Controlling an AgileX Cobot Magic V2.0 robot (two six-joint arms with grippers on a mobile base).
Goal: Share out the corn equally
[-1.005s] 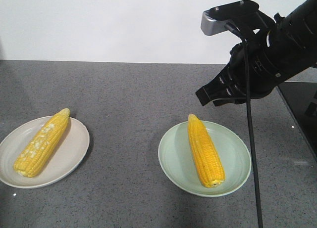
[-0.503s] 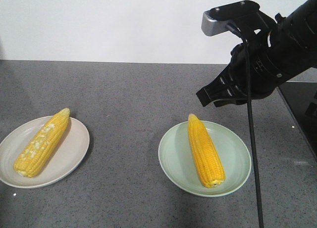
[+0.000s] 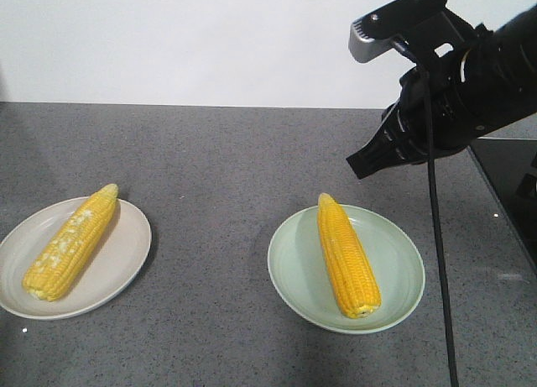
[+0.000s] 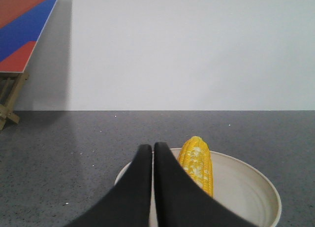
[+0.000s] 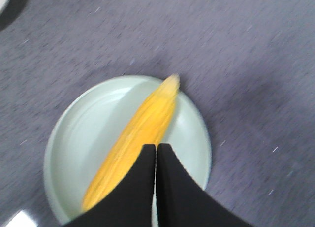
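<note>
One bright yellow corn cob (image 3: pixel 347 257) is laid on the pale green plate (image 3: pixel 289 269), one whitish-patched cob (image 3: pixel 70 242) on the beige plate (image 3: pixel 117 269), an even split; both the right gripper (image 5: pixel 156 147) and the left gripper (image 4: pixel 153 147) are held empty, jaws pressed together.

Two cobs of corn, two plates, one desk.
One cob with whitish patches (image 3: pixel 69 243) lies on the beige plate (image 3: pixel 117 269) at the left; one plain yellow cob (image 3: pixel 346 255) lies on the pale green plate (image 3: pixel 294 269) at the right. That makes one cob per plate, both plates on the single grey desk (image 3: pixel 218 169). One black robot arm (image 3: pixel 470 85) shows at the far right.
</note>
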